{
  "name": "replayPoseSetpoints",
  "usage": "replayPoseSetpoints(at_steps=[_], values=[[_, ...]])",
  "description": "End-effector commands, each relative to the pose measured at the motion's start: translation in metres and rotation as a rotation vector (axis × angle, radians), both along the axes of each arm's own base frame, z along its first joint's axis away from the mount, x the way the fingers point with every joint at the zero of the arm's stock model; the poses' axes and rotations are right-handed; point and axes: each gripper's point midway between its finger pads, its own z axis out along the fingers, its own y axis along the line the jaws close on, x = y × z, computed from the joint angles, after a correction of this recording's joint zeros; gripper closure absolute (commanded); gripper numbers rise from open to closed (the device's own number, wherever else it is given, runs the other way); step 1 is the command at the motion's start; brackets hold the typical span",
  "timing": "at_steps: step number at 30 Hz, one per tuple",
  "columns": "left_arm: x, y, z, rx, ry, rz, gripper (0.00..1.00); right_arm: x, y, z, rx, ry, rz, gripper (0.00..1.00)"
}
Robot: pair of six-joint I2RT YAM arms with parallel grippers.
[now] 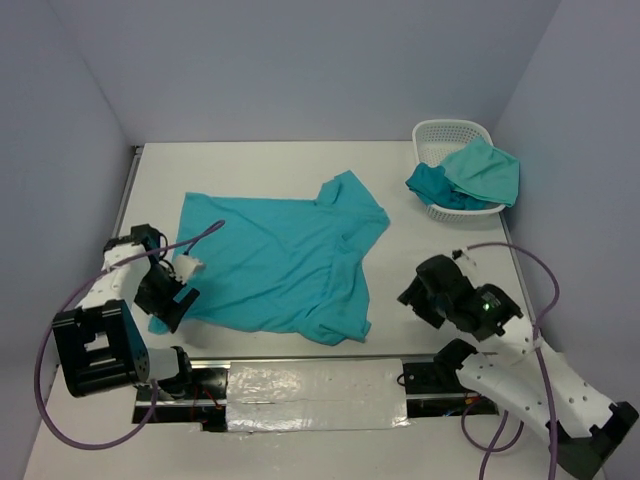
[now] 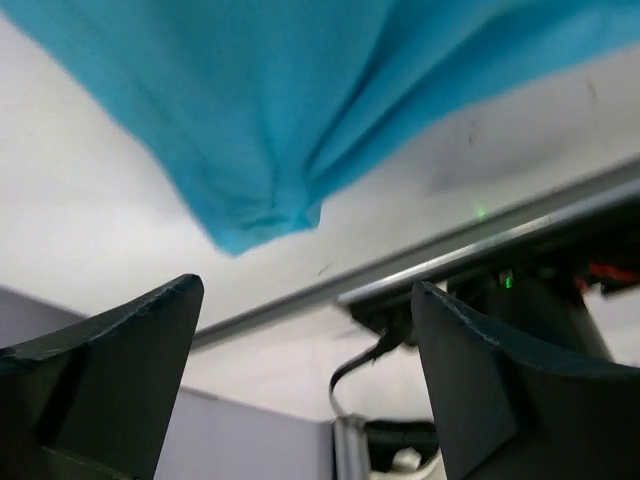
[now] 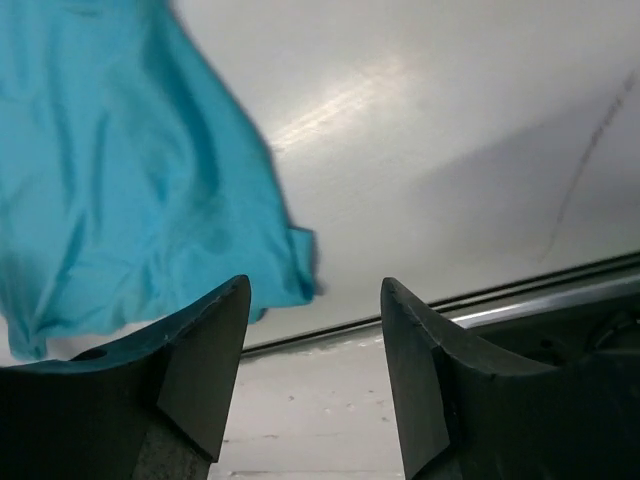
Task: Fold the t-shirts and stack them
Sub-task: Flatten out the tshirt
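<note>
Teal t-shirt (image 1: 280,265) lies spread mid-bench (image 1: 250,165); more shirts in the white basket (image 1: 440,130), far right. Left pincer (image 2: 305,380) apart and empty, just short of the near-left hem corner. Right pincer (image 3: 315,370) apart, beside the near-right corner. Best to pinch both corners low, together.

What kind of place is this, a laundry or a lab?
Probably a robot test bench, not a laundry: a left arm and right arm mounted at a white table, a teal t-shirt spread out, more clothes in a basket.
</note>
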Motion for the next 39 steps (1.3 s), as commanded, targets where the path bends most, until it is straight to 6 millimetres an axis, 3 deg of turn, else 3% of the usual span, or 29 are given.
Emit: replayPoseSetpoints(at_steps=[1, 2, 3, 4, 5, 6, 7, 8, 9, 10, 11, 12, 13, 14, 15, 16, 17, 19, 20, 22, 26, 27, 28, 30, 31, 33, 35, 36, 39], values=[[0.011, 0.004, 0.043, -0.015, -0.014, -0.085, 0.01, 0.065, 0.017, 0.062, -0.100, -0.196, 0.155, 0.36], [0.045, 0.005, 0.069, -0.032, -0.119, -0.066, 0.01, 0.085, 0.031, 0.074, -0.098, -0.231, 0.222, 0.35], [0.065, 0.006, 0.082, -0.048, -0.181, -0.048, 0.01, 0.101, 0.043, 0.058, -0.160, -0.143, 0.330, 0.34], [0.089, 0.005, 0.088, -0.075, -0.218, 0.008, 0.04, 0.127, 0.047, 0.082, -0.159, -0.181, 0.322, 0.33], [0.134, 0.007, 0.115, -0.097, -0.370, 0.028, 0.07, 0.152, 0.056, 0.071, -0.169, -0.159, 0.340, 0.34], [0.156, 0.007, 0.121, -0.116, -0.422, 0.058, 0.18, 0.173, 0.064, 0.085, -0.138, -0.213, 0.366, 0.34], [0.200, 0.014, 0.124, -0.123, -0.498, 0.131, 0.34, 0.212, 0.059, 0.078, -0.125, -0.241, 0.329, 0.34], [0.222, 0.019, 0.123, -0.125, -0.525, 0.175, 0.35, 0.230, 0.062, 0.074, -0.106, -0.236, 0.325, 0.34], [0.240, 0.020, 0.120, -0.136, -0.536, 0.207, 0.40, 0.260, 0.068, 0.103, -0.101, -0.308, 0.338, 0.34], [0.258, 0.021, 0.115, -0.149, -0.536, 0.267, 0.36, 0.281, 0.068, 0.106, -0.145, -0.307, 0.336, 0.34], [0.285, 0.027, 0.100, -0.151, -0.521, 0.287, 0.28, 0.295, 0.068, 0.061, -0.211, -0.170, 0.360, 0.32], [0.302, 0.027, 0.094, -0.154, -0.535, 0.296, 0.15, 0.312, 0.069, 0.062, -0.238, -0.171, 0.366, 0.32], [0.315, 0.030, 0.086, -0.155, -0.544, 0.315, 0.12, 0.337, 0.072, 0.081, -0.266, -0.226, 0.384, 0.32], [0.331, 0.033, 0.074, -0.152, -0.549, 0.317, 0.11, 0.351, 0.078, 0.050, -0.282, -0.174, 0.414, 0.36], [0.348, 0.031, 0.073, -0.161, -0.596, 0.298, 0.12, 0.361, 0.080, 0.046, -0.290, -0.181, 0.435, 0.39], [0.355, 0.030, 0.063, -0.170, -0.597, 0.278, 0.15, 0.376, 0.085, 0.054, -0.298, -0.218, 0.454, 0.43], [0.359, 0.026, 0.060, -0.184, -0.605, 0.259, 0.18, 0.383, 0.092, 0.027, -0.287, -0.172, 0.482, 0.53], [0.368, 0.014, 0.055, -0.209, -0.634, 0.207, 0.29, 0.395, 0.106, 0.022, -0.242, -0.177, 0.503, 0.59], [0.362, 0.010, 0.041, -0.208, -0.606, 0.199, 0.34, 0.397, 0.112, -0.004, -0.220, -0.133, 0.515, 0.65], [0.356, 0.005, 0.014, -0.189, -0.555, 0.185, 0.37, 0.398, 0.122, -0.032, -0.170, -0.094, 0.514, 0.70], [0.345, 0.026, -0.043, -0.071, -0.405, 0.280, 0.40, 0.391, 0.138, -0.080, -0.100, -0.005, 0.503, 0.72], [0.341, 0.031, -0.052, -0.044, -0.370, 0.315, 0.40, 0.397, 0.141, -0.079, -0.090, -0.013, 0.494, 0.72], [0.336, 0.038, -0.069, -0.016, -0.307, 0.338, 0.41, 0.396, 0.142, -0.101, -0.081, 0.030, 0.492, 0.72], [0.333, 0.055, -0.079, -0.003, -0.291, 0.404, 0.41, 0.414, 0.153, -0.090, -0.033, -0.011, 0.471, 0.72], [0.337, 0.060, -0.083, 0.000, -0.301, 0.419, 0.41, 0.419, 0.153, -0.107, -0.014, 0.008, 0.455, 0.74], [0.355, 0.085, -0.077, 0.038, -0.371, 0.462, 0.40, 0.450, 0.163, -0.091, 0.056, -0.099, 0.401, 0.76], [0.367, 0.100, -0.071, 0.067, -0.407, 0.484, 0.39, 0.473, 0.154, -0.082, 0.097, -0.171, 0.333, 0.78], [0.371, 0.103, -0.078, 0.072, -0.402, 0.487, 0.39, 0.483, 0.157, -0.071, 0.157, -0.212, 0.308, 0.78], [0.395, 0.118, -0.070, 0.110, -0.469, 0.500, 0.38, 0.525, 0.153, -0.018, 0.187, -0.433, 0.285, 0.78]])
